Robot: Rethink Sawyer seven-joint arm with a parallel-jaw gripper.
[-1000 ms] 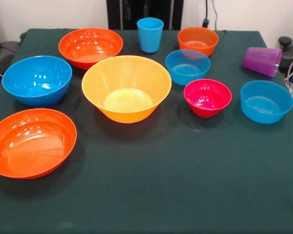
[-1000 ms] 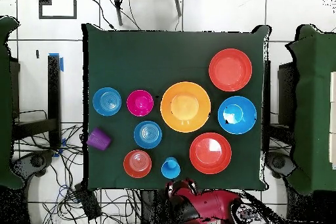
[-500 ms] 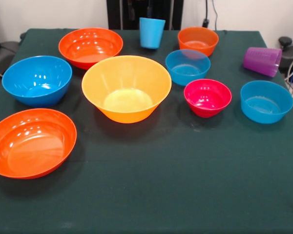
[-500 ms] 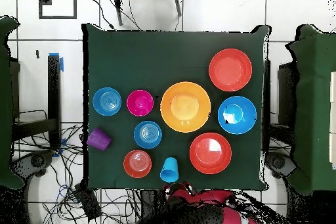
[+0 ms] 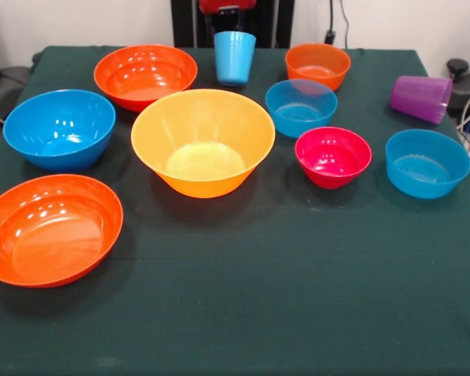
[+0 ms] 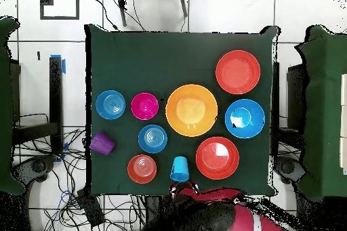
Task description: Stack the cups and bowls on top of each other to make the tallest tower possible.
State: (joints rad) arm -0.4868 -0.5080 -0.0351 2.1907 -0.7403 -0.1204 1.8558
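Observation:
The light blue cup is at the table's far edge, also seen from overhead. A red part of my gripper shows at the top edge just behind it; its state is hidden. The arm lies at the overhead view's bottom. The purple cup lies on its side at the right. The large yellow-orange bowl sits mid-table, with the large blue bowl and two large red-orange bowls to its left. All stand apart, none stacked.
Right of the yellow bowl are a small orange bowl, two small blue bowls and a pink bowl. The dark green table has bare cloth along its near side. Cables lie off the right edge.
The light blue cup has tilted and shifted a little to the left in the front view. The red gripper part has come into view at the top edge behind it.

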